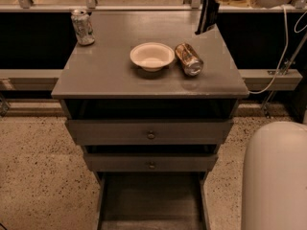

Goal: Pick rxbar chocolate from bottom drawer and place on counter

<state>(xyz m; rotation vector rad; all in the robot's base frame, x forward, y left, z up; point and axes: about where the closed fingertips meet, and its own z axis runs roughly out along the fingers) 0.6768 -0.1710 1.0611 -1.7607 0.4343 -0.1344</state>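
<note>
Where your gripper (208, 7) hung: upper right of the frame, tan fingers at the top edge, with a dark packet hanging from them over the far right corner of the counter (110, 75).
Grip: closed on the dark packet.
rxbar chocolate (205, 24): the dark packet hanging from the gripper.
bottom drawer (151, 198): lower centre of the frame, pulled out towards you, with its flat grey floor and side walls in view.
Counter top: a smooth grey square filling the middle of the frame, and you had three things standing or lying on it.
bowl (152, 56): pale and upright, near the middle of the counter.
gold-brown can (188, 59): on its side just right of the bowl, its round end turned towards the lower right.
soda can (82, 27): upright at the counter's far left corner, upper left of the frame, well apart from the bowl.
knobbed drawers (151, 134): two grey fronts stacked between the counter and the bottom drawer, each with one small knob at its centre.
robot body (276, 176): a white rounded mass at your lower right.
speckled floor (38, 166): on both sides of the cabinet.
</note>
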